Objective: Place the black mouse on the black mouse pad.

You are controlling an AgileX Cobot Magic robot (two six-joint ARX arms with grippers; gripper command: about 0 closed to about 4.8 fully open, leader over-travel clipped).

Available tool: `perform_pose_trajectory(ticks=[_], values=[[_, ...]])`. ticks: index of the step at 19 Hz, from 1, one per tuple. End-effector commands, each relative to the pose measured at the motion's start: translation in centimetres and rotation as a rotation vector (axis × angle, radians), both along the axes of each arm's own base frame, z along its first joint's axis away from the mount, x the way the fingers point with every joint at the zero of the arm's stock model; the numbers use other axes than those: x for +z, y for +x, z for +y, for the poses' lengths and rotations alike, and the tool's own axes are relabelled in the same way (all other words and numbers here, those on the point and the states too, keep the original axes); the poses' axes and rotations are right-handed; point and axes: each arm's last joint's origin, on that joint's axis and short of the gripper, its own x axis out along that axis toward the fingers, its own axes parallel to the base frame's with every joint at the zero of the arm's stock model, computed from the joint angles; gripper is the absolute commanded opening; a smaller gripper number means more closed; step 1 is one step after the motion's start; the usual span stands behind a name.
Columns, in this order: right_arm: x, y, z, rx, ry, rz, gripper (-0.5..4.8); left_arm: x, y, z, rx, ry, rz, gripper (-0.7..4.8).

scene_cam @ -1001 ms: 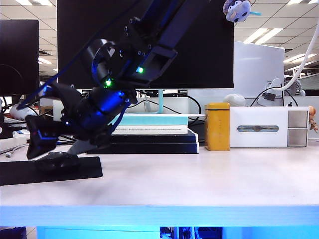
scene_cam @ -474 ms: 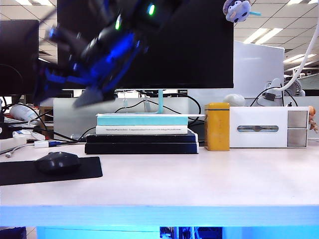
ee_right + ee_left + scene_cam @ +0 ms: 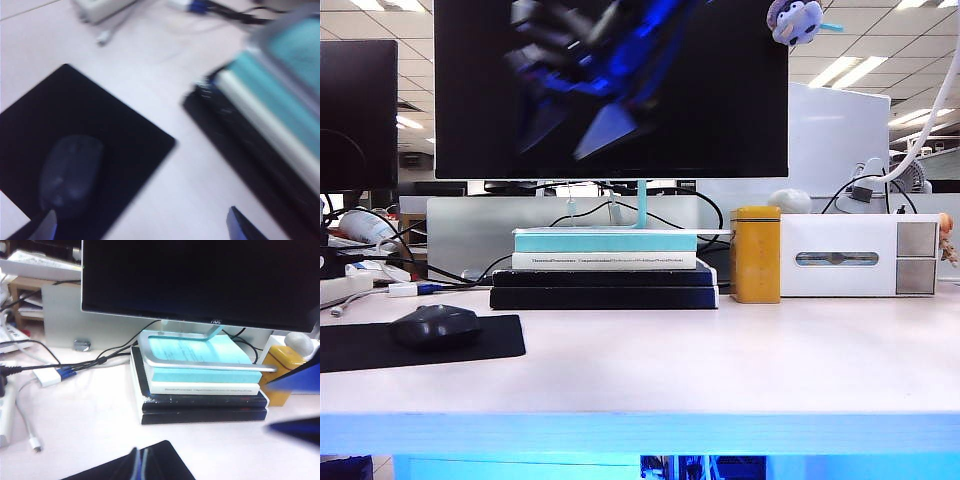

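**Obs:** Nearest first. Where was the target?

**Me:** The black mouse (image 3: 435,325) lay on the black mouse pad (image 3: 490,340), near the table's front edge on the left of the exterior view. It sat wholly within the pad's border and nothing touched it.

**Obs:** Jaws?

**Me:** My right gripper (image 3: 142,227) hung high above the pad, jaws wide and empty. From outside it showed only as a blur in front of the monitor (image 3: 720,90). My left gripper (image 3: 139,465) was raised well clear of the pad. Its fingers were nearly together and held nothing.

**Obs:** Farther back?

**Me:** The stack of books (image 3: 605,270) stood under the monitor foot, with the yellow tin (image 3: 756,255) just beside it. Both were well apart from the mouse.

**Obs:** Step in hand?

**Me:** I judged the placement done and the clear-away the only step left. The next move called for no grasp. Both arms had to park clear of the screen without brushing the mouse or dragging the pad.
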Motion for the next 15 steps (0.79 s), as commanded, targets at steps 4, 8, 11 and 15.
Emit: perform_pose_trajectory(ticks=[4,8,11,15], values=[[4.3,-1.4,-4.9,-0.067,-0.031,0.002,4.79,-0.5,1.4,0.1,0.004,-0.004,0.033,0.27],[6.0,-3.4,-6.3,-0.059,-0.043,0.034,4.79,-0.3,1.8,0.1,0.004,-0.017,0.004,0.27],[7.0,-5.3,-7.3,-0.043,-0.06,0.091,4.79,-0.7,2.1,0.1,-0.005,-0.027,0.041,0.26],[8.0,-7.6,-8.9,-0.036,-0.09,0.178,4.79,-2.2,3.6,0.0,-0.071,-0.072,0.149,0.26]])
